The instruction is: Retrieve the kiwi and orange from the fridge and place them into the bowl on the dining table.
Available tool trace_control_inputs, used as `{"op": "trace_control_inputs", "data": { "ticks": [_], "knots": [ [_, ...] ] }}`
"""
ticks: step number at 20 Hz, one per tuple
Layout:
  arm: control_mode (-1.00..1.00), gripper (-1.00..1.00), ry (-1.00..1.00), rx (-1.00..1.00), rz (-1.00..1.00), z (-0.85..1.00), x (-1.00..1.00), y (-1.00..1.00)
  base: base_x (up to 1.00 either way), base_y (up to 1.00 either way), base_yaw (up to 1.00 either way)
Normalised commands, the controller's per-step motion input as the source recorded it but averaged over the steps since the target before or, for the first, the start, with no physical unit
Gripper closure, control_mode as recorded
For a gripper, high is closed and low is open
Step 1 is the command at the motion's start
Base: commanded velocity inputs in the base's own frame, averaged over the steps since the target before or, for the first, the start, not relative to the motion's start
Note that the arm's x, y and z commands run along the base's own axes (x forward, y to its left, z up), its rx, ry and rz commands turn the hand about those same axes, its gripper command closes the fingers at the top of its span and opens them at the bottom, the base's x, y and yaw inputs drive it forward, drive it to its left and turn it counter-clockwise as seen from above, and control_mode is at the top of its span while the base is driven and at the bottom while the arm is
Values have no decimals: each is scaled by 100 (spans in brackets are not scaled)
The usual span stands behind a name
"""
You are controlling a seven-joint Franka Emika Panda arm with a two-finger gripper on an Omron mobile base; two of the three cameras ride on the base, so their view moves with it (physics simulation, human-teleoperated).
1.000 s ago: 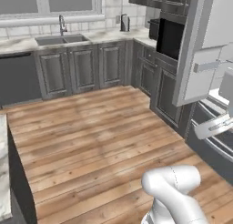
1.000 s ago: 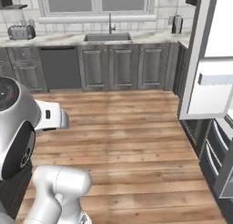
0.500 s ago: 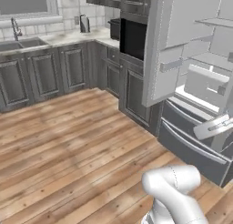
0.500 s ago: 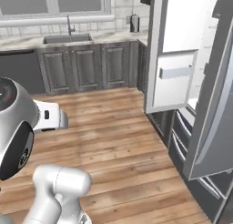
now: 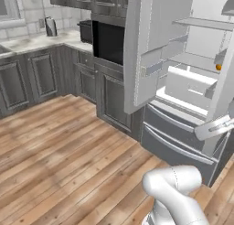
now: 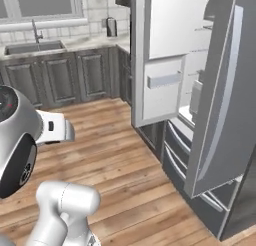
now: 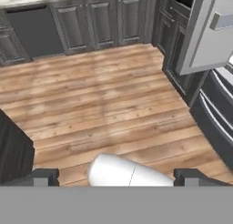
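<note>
Here the robot is facing the open fridge, with its hand empty.

In the left base view, the fridge [image 5: 183, 77] is standing with its doors open, and a small orange [image 5: 219, 67] is sitting on a shelf up at the far right, partly tucked behind the right door. The kiwi is too hard to pick out. A kettle [image 5: 50, 26] is resting on the counter far to the left. In the right base view, the big right door [image 6: 225, 90] is blocking the shelves, so the fruit is hiding behind it. In the hand view, the gripper [image 7: 116, 178] is spreading its two tips wide apart, holding nothing, and pointing down at the wooden floor [image 7: 100, 104]. The fridge drawers [image 7: 218, 109] are sitting off to the right, so the orange is lying higher up and well apart from the hand.
</note>
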Motion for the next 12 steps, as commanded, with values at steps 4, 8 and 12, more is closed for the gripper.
{"op": "trace_control_inputs", "data": {
  "ticks": [4, 8, 12],
  "knots": [
    [100, -100, 0, 0, 0, 0, 0, 0, 66, 1, -31],
    [100, -100, 0, 0, 0, 0, 0, 0, 60, 1, -33],
    [100, -100, 0, 0, 0, 0, 0, 0, 57, 1, -37]
  ]
}}
